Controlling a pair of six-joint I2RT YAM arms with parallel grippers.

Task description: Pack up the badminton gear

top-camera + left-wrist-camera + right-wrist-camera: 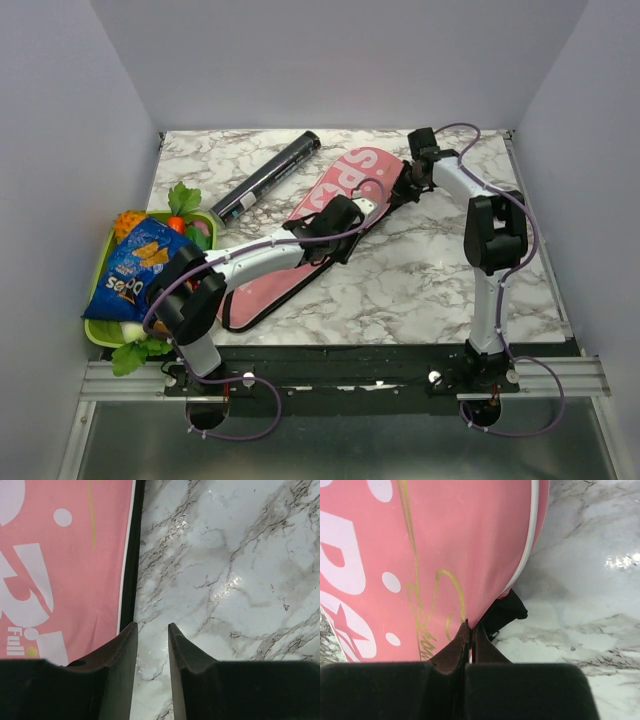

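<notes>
The pink bag [300, 255] lettered in white lies diagonally across the marble table [430, 270], its wide end at the far right. My left gripper [347, 214] hovers by the bag's right edge. In the left wrist view it [152, 626] stands open over bare marble, with the bag [65, 565] and its black zip edge just to the left. My right gripper [402, 186] is at the bag's wide far end. There it [470, 625] is shut on the rim of the bag [445, 540], beside a black strap [506, 611]. A long black tube [266, 177] lies behind the bag.
A green tray [100, 333] of toy fruit sits at the table's left edge with a blue snack packet [135, 272] lying on top of it. Grey walls close in the left, back and right sides. Both arm bases stand on the near rail.
</notes>
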